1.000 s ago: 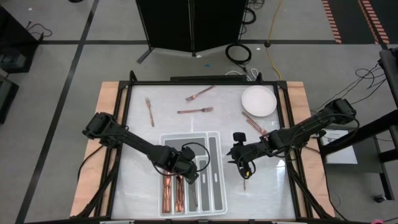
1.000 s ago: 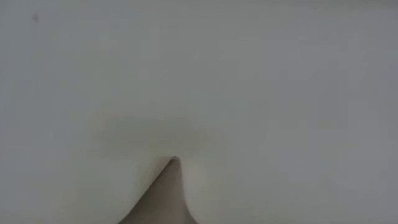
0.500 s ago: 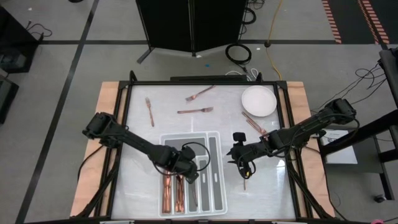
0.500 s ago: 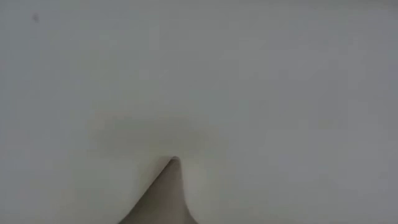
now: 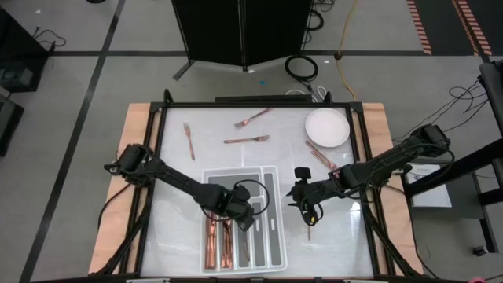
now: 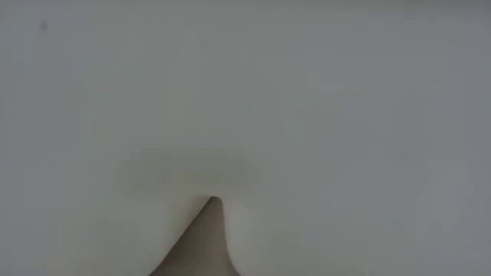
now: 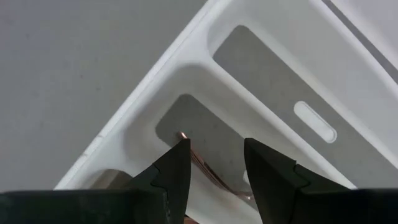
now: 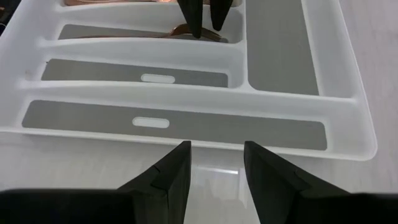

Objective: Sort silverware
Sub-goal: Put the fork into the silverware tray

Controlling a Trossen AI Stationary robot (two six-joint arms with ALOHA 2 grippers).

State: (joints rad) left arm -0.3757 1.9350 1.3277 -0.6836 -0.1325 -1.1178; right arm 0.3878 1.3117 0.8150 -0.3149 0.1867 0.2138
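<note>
Both grippers' fingers stand parted and empty, left gripper [image 5: 245, 220] over the tray [image 5: 271, 236], right gripper [image 5: 308, 214] beside it; silverware [image 5: 247, 140] looks stiff, light, slippery, best pinched mid-handle.

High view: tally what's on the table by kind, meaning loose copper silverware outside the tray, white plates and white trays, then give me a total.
Loose copper silverware: 6
White plate: 1
White divided tray: 1
Total: 8
The pieces stacked inside the tray overlap too much to count and are left out.
</note>
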